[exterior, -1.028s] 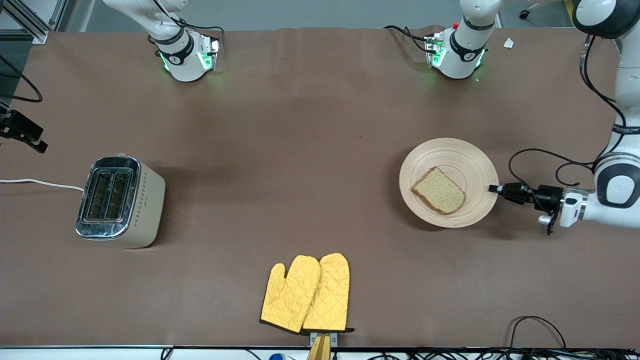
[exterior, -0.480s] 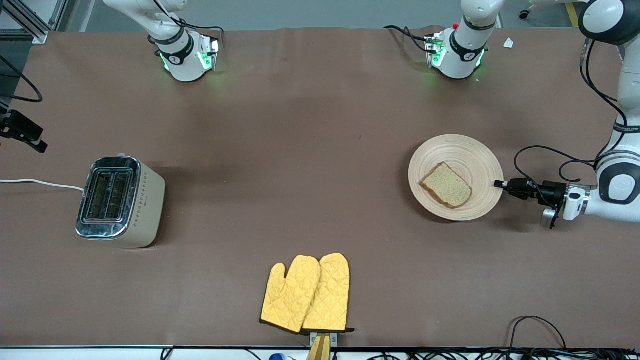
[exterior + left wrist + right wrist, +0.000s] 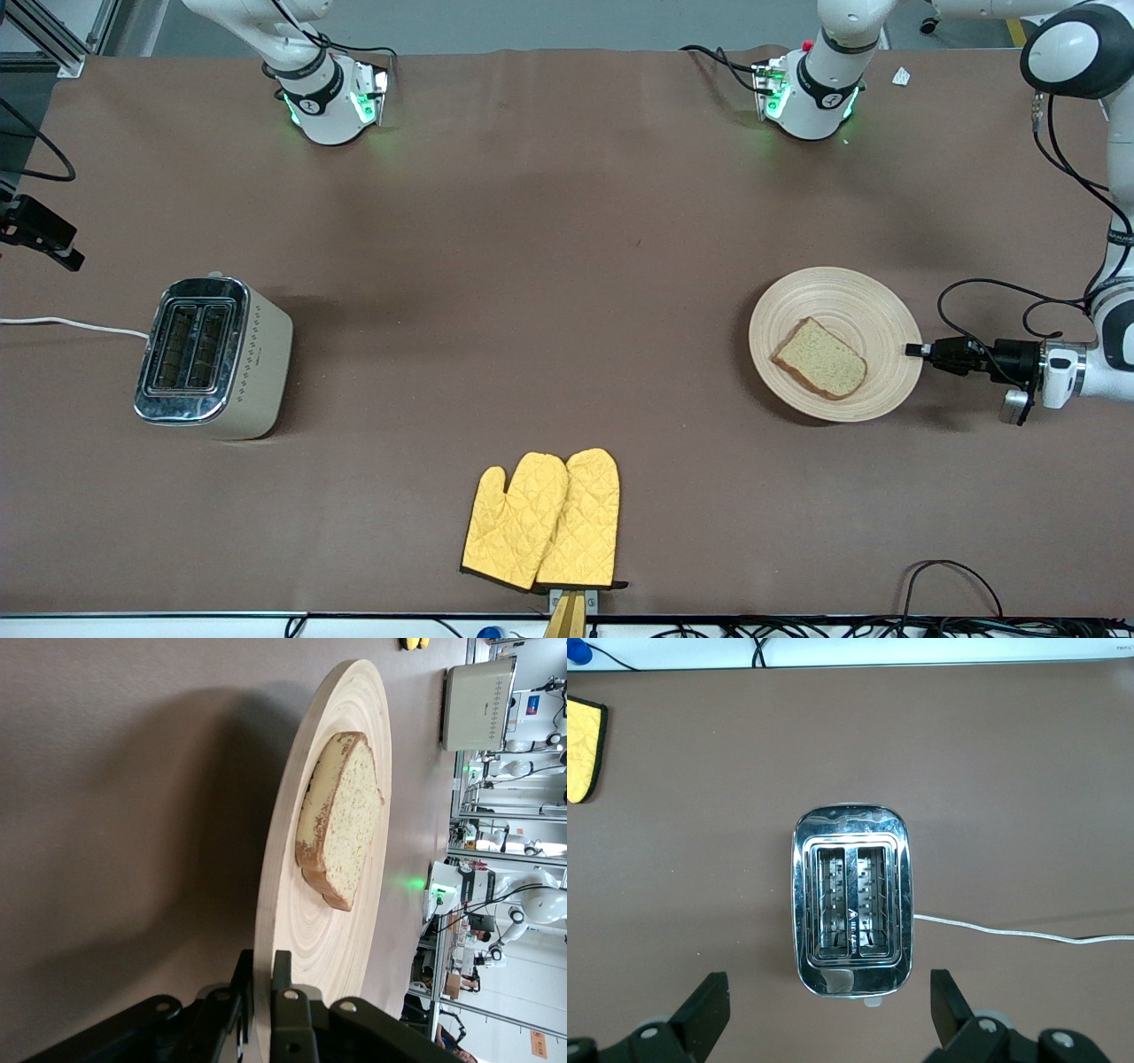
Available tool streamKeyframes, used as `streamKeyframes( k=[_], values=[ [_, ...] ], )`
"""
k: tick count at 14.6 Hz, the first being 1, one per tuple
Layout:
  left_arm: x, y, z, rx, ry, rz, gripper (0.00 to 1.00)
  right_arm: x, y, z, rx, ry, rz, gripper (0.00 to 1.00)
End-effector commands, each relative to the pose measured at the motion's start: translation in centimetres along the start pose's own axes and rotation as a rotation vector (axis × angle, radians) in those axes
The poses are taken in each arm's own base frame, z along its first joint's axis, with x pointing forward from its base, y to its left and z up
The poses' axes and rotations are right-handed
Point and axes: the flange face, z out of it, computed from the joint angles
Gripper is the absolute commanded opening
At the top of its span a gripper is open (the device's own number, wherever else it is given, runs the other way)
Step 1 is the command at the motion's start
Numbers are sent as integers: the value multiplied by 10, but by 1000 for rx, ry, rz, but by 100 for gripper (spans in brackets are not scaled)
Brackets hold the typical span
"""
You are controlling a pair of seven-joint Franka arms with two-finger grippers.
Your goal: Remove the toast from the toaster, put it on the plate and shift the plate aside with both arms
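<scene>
Fingers (image 3: pixel 282 997) of our left gripper (image 3: pixel 917 349) are clamped on the rim of the plate (image 3: pixel 873 306), at the edge toward the left arm's end of the counter (image 3: pixel 532 266), at the right of the front view. We see the toast (image 3: pixel 819 369) lying flat in the plate's middle, crust (image 3: pixel 312 875) darker than the speckled face. Our left arm (image 3: pixel 1073 50) comes down the right edge of the front view to that gripper. Our right gripper (image 3: pixel 824 1014) is out of the front view; in its wrist view its fingers (image 3: pixel 704 1010) stand wide apart over the toaster (image 3: pixel 211 356), which sits at middle left of the front view with both slots empty and a white cord (image 3: pixel 71 324) trailing off. A pair of yellow oven mitts (image 3: pixel 545 521) lies at lower centre, nearer the front camera than plate or toaster.
</scene>
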Motion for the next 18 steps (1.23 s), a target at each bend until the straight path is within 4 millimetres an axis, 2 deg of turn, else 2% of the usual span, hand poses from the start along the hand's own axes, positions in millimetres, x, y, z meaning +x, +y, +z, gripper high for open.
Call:
streamKeyframes(
  k=[1, 12, 18],
  values=[
    [3, 2, -2, -57, 1, -7, 0, -4, 2, 0, 13, 1, -6, 100],
    [7, 5, 10, -107, 14, -61, 0, -3, 2, -1, 13, 3, -6, 100],
    [3, -6, 21, -129, 6, -68, 2, -3, 2, 0, 13, 3, -6, 100]
  ],
)
